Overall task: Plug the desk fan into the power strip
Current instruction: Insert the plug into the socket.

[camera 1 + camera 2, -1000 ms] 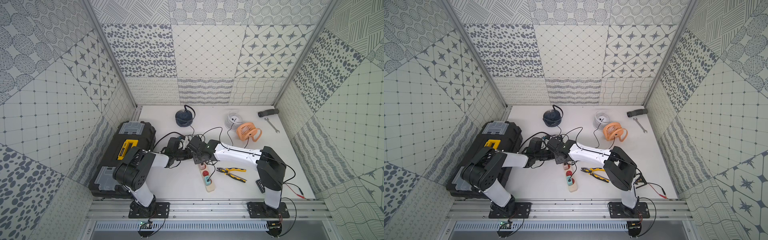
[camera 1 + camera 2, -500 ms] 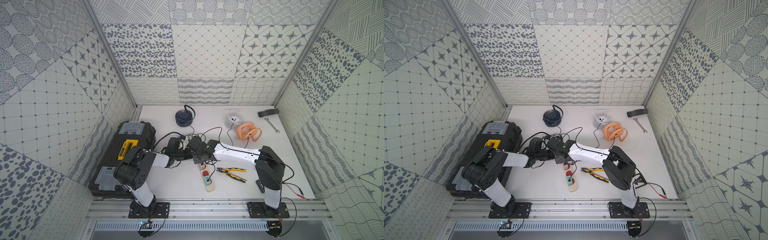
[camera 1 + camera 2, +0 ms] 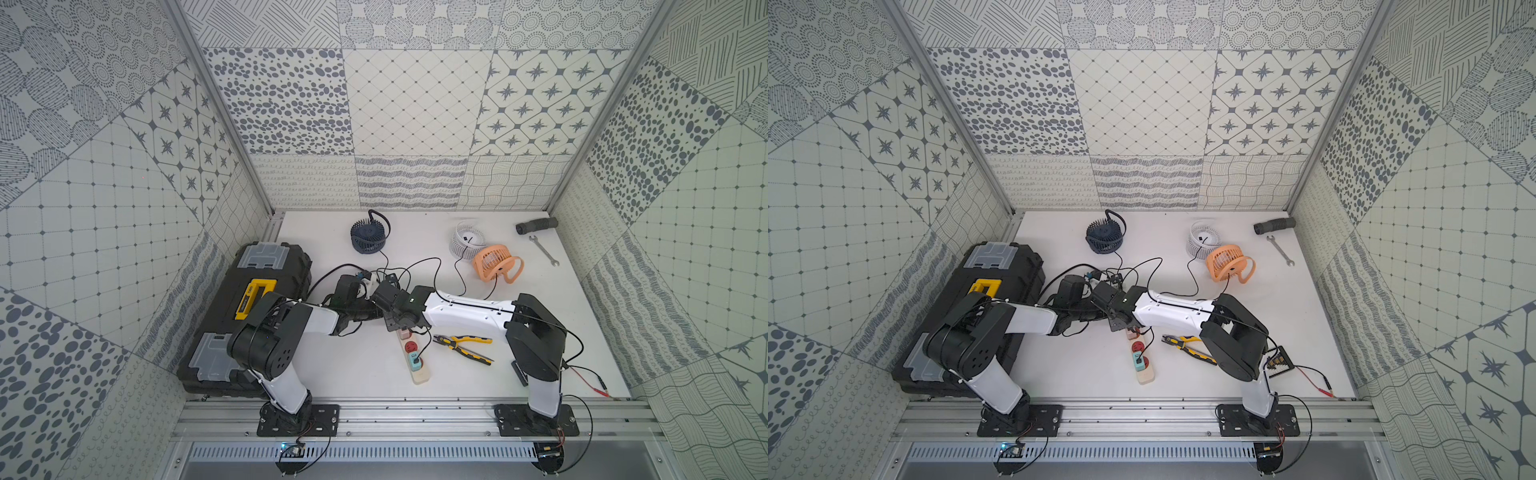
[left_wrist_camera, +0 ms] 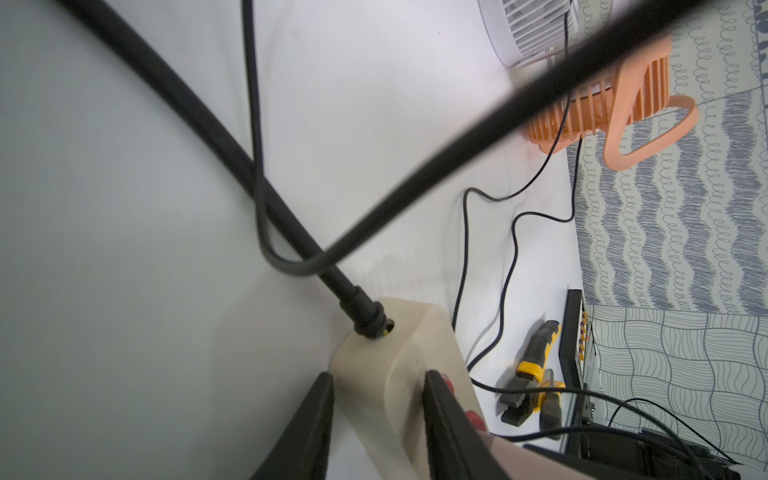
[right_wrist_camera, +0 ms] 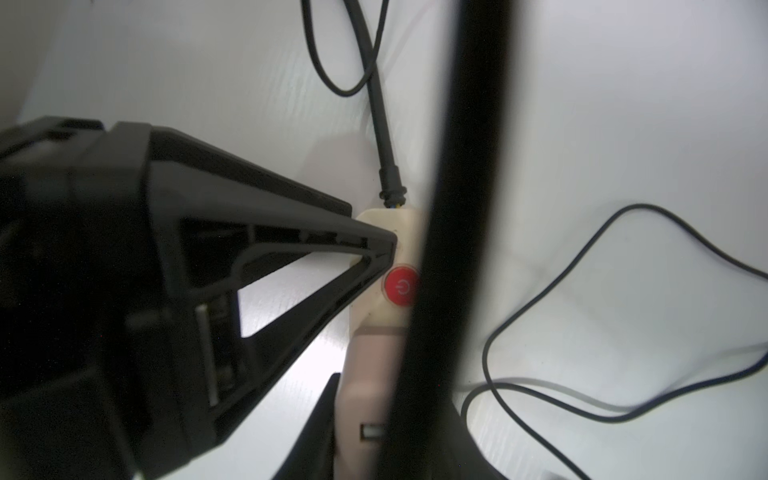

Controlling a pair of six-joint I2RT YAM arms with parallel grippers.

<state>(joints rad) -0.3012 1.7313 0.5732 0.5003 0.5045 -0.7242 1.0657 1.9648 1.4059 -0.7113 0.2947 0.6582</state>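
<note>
Strip [image 3: 420, 375] lies flat just beside pliers [image 3: 462, 345], running lengthwise past them. Left gripper [image 4: 379, 376] pinches the strip's cord end, one finger on each side wall. Right gripper [image 5: 386, 399] clamps the same strip just past the red switch [image 5: 399, 286]. Teal plug [image 3: 414, 360] sits in the strip, level with the pliers.

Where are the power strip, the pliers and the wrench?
power strip [image 3: 419, 376]: in a top view, bare end.
pliers [image 3: 473, 340]: in a top view, yellow handle.
wrench [image 3: 543, 250]: in a top view, mid shaft.
</note>
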